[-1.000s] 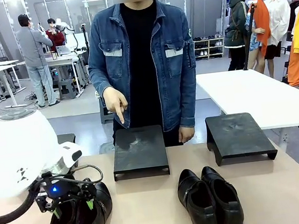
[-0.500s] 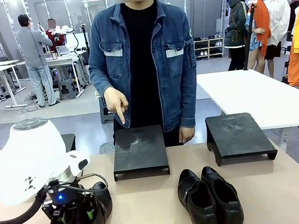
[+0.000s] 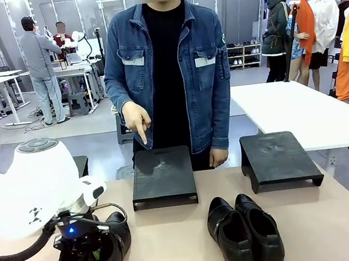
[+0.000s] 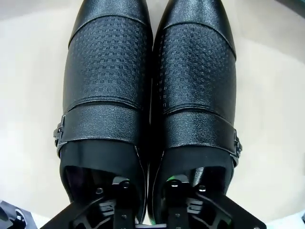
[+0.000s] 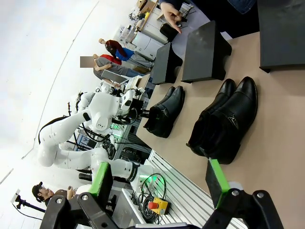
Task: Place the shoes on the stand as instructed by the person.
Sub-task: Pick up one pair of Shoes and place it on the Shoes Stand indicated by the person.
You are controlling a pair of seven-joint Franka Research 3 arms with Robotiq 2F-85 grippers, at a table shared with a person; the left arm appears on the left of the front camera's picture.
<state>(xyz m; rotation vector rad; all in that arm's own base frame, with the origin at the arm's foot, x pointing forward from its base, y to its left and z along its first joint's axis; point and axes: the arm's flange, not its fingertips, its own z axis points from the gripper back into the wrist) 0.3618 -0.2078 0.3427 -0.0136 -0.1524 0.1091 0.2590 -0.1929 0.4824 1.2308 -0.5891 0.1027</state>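
A pair of glossy black shoes [image 3: 94, 259] with buckled straps and textured toes [image 4: 152, 86] stands side by side at the near left of the table. My left gripper [image 3: 87, 249] [image 4: 150, 207] reaches down into them, one finger in each opening, shut on the two inner walls. A second pair of shoes [image 3: 244, 233] [image 5: 224, 121] stands at the near right, untouched. The person's hand [image 3: 137, 122] points down at the black stand [image 3: 162, 177] in the middle. My right gripper [image 5: 159, 183] hangs open, well short of that second pair.
Another black stand [image 3: 278, 156] sits at the far right of the table, and a third stand [image 3: 77, 162] peeks out behind my left arm. A white table [image 3: 305, 112] stands beyond. Bare tabletop [image 3: 175, 244] lies between the two pairs.
My left gripper has sunk into the openings of the left pair and closed on the inner walls. The person's pointing hand and the other shoes have stayed put.
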